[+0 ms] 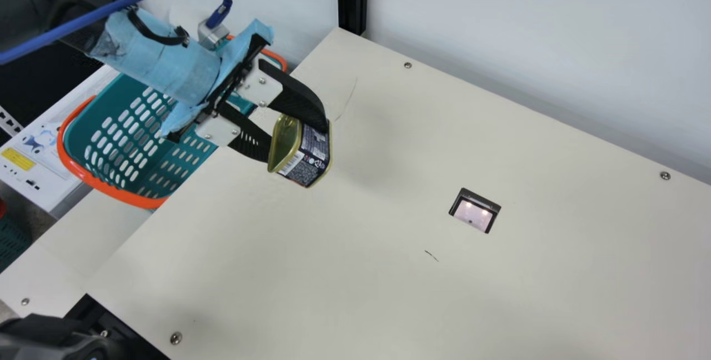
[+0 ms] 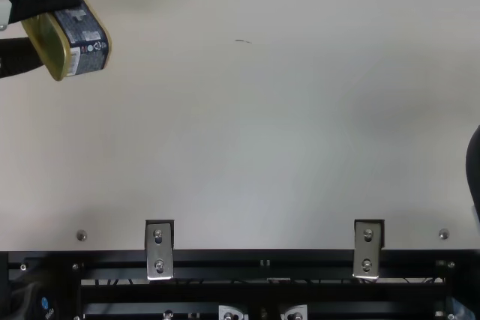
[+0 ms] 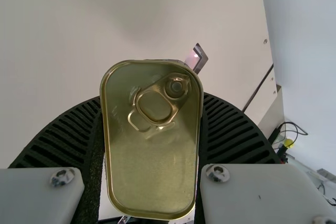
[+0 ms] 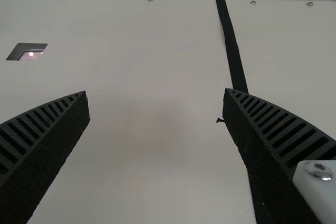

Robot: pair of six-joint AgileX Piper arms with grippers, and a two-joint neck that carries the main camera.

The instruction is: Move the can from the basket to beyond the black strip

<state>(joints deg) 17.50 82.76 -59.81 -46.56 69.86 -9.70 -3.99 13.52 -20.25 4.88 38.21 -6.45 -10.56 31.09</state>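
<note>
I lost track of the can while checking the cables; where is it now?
In the main view, the can is in the left gripper, over the table's left part, just right of the basket.

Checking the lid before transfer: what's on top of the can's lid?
A pull-tab, fixed near one rounded corner. The lid shows through its ring; whatever lies under its metal is covered. The left gripper clamps the can by its sides, hiding parts of them.

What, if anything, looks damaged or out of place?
Thin dark lines mark the table, one near the cutout, perhaps scratches. The can is tilted, but the left gripper holds it; its lid looks intact.
</note>
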